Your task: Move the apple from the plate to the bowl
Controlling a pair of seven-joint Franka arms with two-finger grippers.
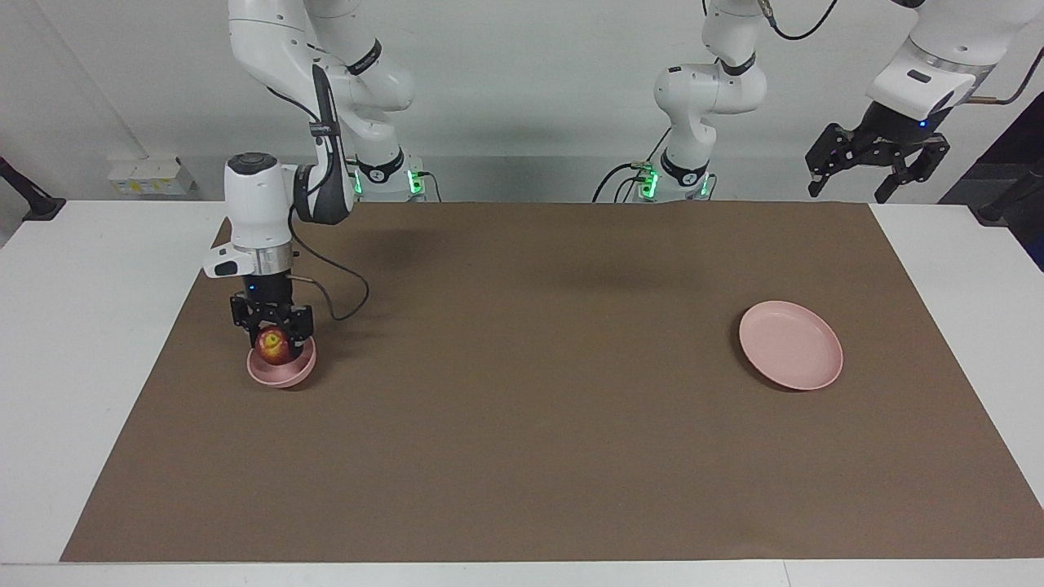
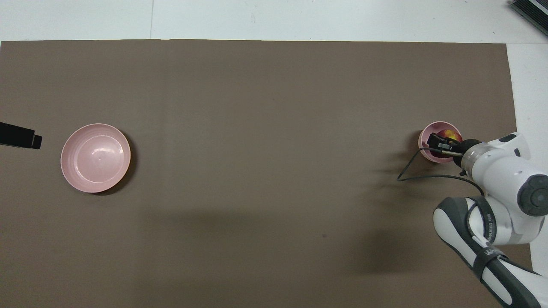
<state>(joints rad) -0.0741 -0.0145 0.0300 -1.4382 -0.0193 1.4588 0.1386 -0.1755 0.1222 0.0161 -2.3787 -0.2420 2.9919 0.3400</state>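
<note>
The dark red apple (image 1: 273, 346) with a yellowish patch is between the fingers of my right gripper (image 1: 273, 338), which is shut on it. The gripper holds it low in the mouth of the small deep pink bowl (image 1: 281, 373) at the right arm's end of the table. In the overhead view the apple (image 2: 448, 134) shows partly under the right gripper (image 2: 443, 143), inside the bowl (image 2: 428, 137). The wide flat pink plate (image 1: 791, 344) lies bare at the left arm's end, also seen in the overhead view (image 2: 95, 157). My left gripper (image 1: 848, 194) waits open, raised over that end's table edge.
A brown mat (image 1: 522, 391) covers most of the white table. A black cable (image 1: 347, 285) loops from the right wrist back to the arm. The left gripper's tip (image 2: 25, 139) shows in the overhead view beside the plate.
</note>
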